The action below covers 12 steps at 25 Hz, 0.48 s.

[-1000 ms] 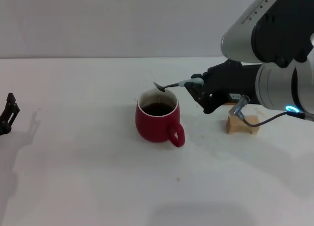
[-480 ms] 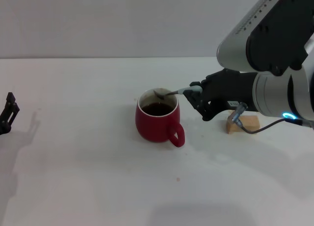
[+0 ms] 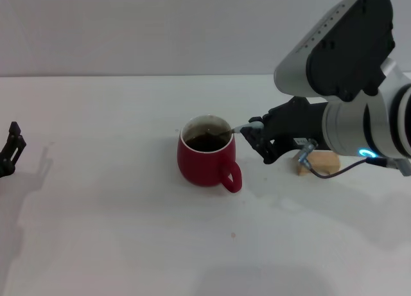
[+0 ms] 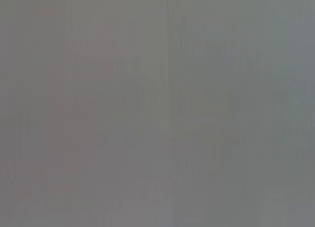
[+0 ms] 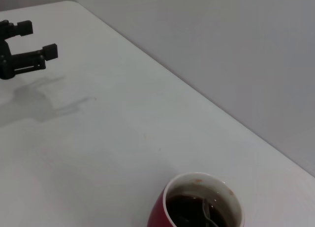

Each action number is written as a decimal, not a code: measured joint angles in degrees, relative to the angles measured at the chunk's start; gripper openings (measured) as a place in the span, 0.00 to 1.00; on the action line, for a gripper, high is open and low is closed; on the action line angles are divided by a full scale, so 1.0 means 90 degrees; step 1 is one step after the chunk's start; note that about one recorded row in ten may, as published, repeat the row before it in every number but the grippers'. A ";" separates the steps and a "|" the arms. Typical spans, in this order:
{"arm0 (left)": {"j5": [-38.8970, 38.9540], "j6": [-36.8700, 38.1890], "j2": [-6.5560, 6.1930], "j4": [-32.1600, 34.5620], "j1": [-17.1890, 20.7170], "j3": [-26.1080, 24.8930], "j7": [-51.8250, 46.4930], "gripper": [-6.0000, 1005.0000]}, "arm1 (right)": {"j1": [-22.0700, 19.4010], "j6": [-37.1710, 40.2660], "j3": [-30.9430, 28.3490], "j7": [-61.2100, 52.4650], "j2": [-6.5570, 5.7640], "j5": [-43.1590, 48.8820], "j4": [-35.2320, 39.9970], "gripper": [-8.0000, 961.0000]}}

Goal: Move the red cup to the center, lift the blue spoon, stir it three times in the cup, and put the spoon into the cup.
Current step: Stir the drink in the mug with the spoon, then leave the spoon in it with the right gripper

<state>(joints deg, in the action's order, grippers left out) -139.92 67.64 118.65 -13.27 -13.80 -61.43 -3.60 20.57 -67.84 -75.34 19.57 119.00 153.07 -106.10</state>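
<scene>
The red cup (image 3: 204, 161) stands mid-table with its handle toward me and dark liquid inside. My right gripper (image 3: 252, 131) hovers just right of the rim, shut on the handle of the blue spoon (image 3: 236, 129). The spoon slants down over the rim, its metal bowl dipped in the liquid. In the right wrist view the red cup (image 5: 201, 207) shows from above, with the spoon's (image 5: 207, 215) grey bowl under the dark surface. My left gripper (image 3: 11, 148) is parked at the far left edge, open and holding nothing; the left gripper (image 5: 25, 48) also shows far off in the right wrist view.
A tan wooden block (image 3: 323, 162) lies on the white table (image 3: 115, 206) right of the cup, partly behind my right arm's cable. The left wrist view shows only flat grey.
My right gripper has come down and slightly left with the spoon. The spoon's bowl went from above the rim into the liquid. The cup and left arm stayed put.
</scene>
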 joint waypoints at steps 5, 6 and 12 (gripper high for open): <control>0.0000 0.0004 0.0000 0.0001 0.0000 0.0000 0.0000 0.85 | 0.0260 0.0040 -0.0001 -0.0011 0.0003 -0.0021 0.0352 0.15; 0.0000 0.0006 0.0000 -0.0001 0.0000 0.0000 0.0000 0.85 | 0.0344 0.0072 0.0012 -0.0012 0.0008 -0.0027 0.0497 0.15; 0.0000 0.0009 0.0000 -0.0009 0.0000 0.0000 0.0000 0.85 | 0.0454 0.0163 0.0030 -0.0015 0.0017 -0.0087 0.0739 0.15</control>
<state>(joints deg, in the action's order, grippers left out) -139.92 67.73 118.65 -13.35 -13.80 -61.43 -3.60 24.66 -66.38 -75.07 19.43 119.16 152.29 -99.44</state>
